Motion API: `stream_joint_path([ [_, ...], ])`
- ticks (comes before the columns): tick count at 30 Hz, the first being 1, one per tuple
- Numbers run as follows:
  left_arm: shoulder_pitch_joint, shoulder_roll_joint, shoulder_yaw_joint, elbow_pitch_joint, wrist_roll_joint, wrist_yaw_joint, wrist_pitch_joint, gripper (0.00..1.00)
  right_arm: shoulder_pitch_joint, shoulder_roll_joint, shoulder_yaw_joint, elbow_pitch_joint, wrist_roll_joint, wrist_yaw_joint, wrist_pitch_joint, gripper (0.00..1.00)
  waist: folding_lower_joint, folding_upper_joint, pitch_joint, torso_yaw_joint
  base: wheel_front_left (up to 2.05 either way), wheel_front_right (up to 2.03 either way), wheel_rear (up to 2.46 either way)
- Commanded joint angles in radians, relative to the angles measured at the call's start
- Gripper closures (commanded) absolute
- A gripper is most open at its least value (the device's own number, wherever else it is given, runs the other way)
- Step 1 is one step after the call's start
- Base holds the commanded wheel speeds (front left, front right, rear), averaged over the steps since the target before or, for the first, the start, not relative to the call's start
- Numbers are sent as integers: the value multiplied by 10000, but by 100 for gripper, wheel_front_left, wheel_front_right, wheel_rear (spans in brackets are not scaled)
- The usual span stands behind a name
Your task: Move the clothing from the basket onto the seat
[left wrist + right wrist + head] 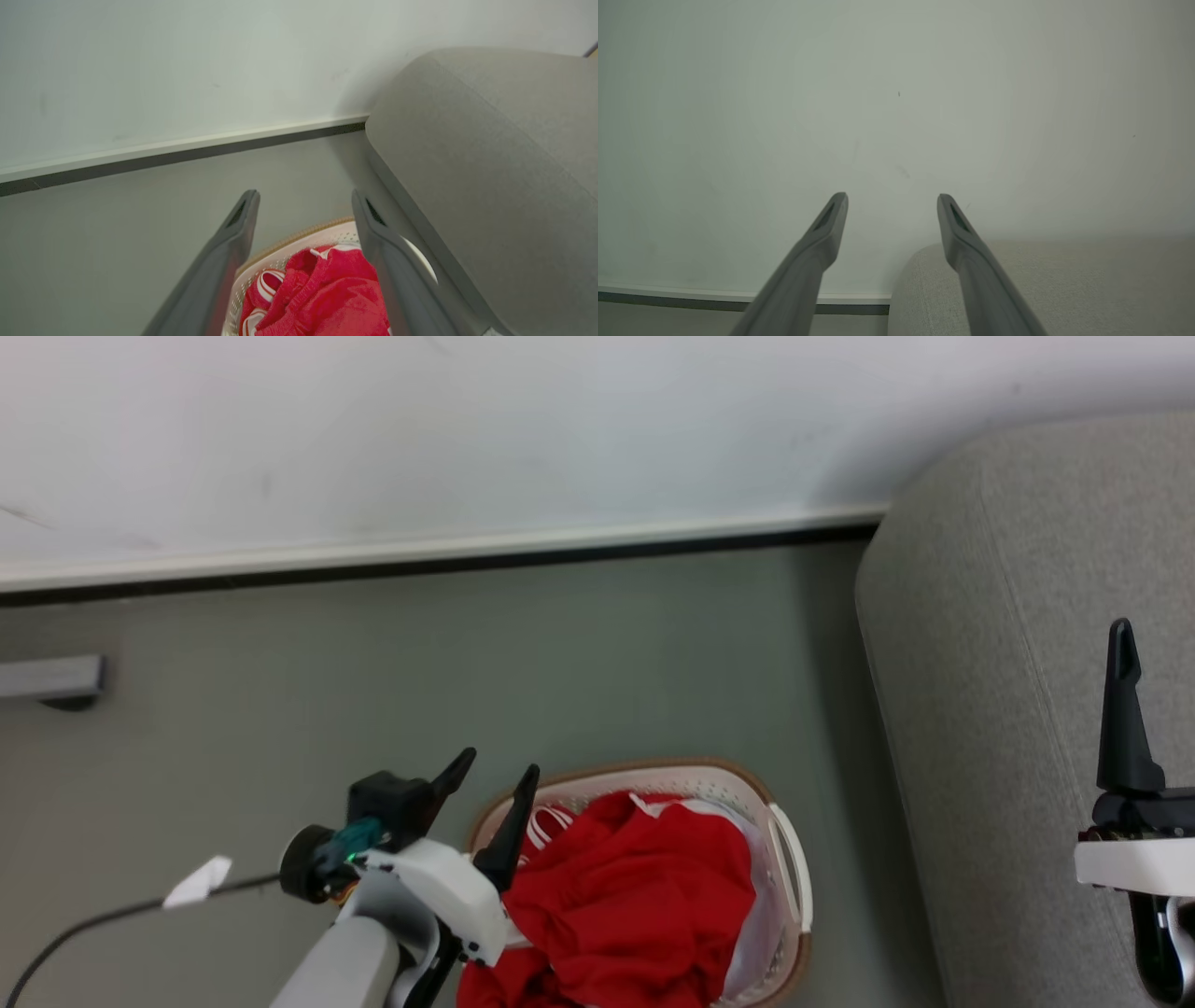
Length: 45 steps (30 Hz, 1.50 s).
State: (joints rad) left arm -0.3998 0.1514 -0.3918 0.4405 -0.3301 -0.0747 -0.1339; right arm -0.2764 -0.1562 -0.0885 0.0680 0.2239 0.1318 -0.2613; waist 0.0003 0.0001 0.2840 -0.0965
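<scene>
Left claw [499,762]: fingers spread and empty, poised at the left rim of the basket [794,859]. Right claw [892,196]: likewise spread and empty, by the seat [1008,709]. Clothing [635,887] lies heaped in the basket, which stands on the floor [560,653] just beside the seat. Step, as judged: reach, before any grasp. Next: lower the left claw, pinch a fold, lift clear of the rim. The heap is crumpled, with no clear long axis; its striped edge lies toward the far-left rim.

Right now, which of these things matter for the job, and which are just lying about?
For the job: red clothing, basket, sofa.
Just lying about: black cable, white tag, grey bar on the left.
</scene>
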Motion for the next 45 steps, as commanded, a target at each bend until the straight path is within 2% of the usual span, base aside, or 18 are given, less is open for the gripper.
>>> stream_joint_path([
  [1, -337, 99, -166, 406, 207, -70, 261, 0, -194, 108, -8, -80, -100, -21, -28, 0, -3, -1, 807, -529, 0, 0, 0],
  [9, -1846, 9, -1377, 2986, 627, -463, 1389, 0, -675, 555, 82, -272, -189, -21, -28, 0, -3, -1, 2073, -1205, 0, 0, 0],
  [19, -3751, 192, -2675, 5928, 962, -544, 2223, 0, -1278, 979, 329, -497, -112, -21, -28, 0, -3, -1, 3713, -1980, 0, 0, 0],
  [27, -4757, 490, -3293, 7401, 1389, -548, 2695, 0, -1623, 1073, 520, -573, 47, -21, -28, 0, -3, -1, 4587, -2368, 0, 0, 0],
  [33, -5312, 605, -3557, 7980, 1637, -386, 2748, 0, -1788, 1077, 664, -605, 528, -21, -28, 0, -3, -1, 5089, -2599, 0, 0, 0],
  [37, -5442, 736, -3794, 8214, 1688, -526, 3100, 0, -1949, 1077, 792, -579, 716, -21, -28, 0, -3, -1, 5390, -2773, 0, 0, 0],
  [38, -5433, 724, -3861, 8250, 1676, -565, 3169, 5, -1974, 1073, 812, -571, 749, -21, -28, 0, -3, -1, 5442, -2802, 0, 0, 0],
  [39, -5382, 629, -3929, 8262, 1634, -598, 3220, 54, -1974, 1075, 829, -561, 784, -21, -28, 0, -3, -1, 5476, -2819, 0, 0, 0],
  [40, -5374, 544, -3976, 8266, 1571, -622, 3198, 82, -1978, 1075, 838, -552, 807, -21, -28, 0, -3, -1, 5499, -2829, 0, 0, 0],
  [41, -5399, 528, -4017, 8260, 1523, -562, 3148, 100, -1980, 1071, 830, -533, 839, -21, -28, 0, -3, -1, 5509, -2829, 0, 0, 0],
  [45, -5453, 535, -4072, 8270, 1301, -538, 2792, 100, -1968, 1071, 741, -424, 808, -21, -28, 0, -3, -1, 5285, -2716, 0, 0, 0],
])
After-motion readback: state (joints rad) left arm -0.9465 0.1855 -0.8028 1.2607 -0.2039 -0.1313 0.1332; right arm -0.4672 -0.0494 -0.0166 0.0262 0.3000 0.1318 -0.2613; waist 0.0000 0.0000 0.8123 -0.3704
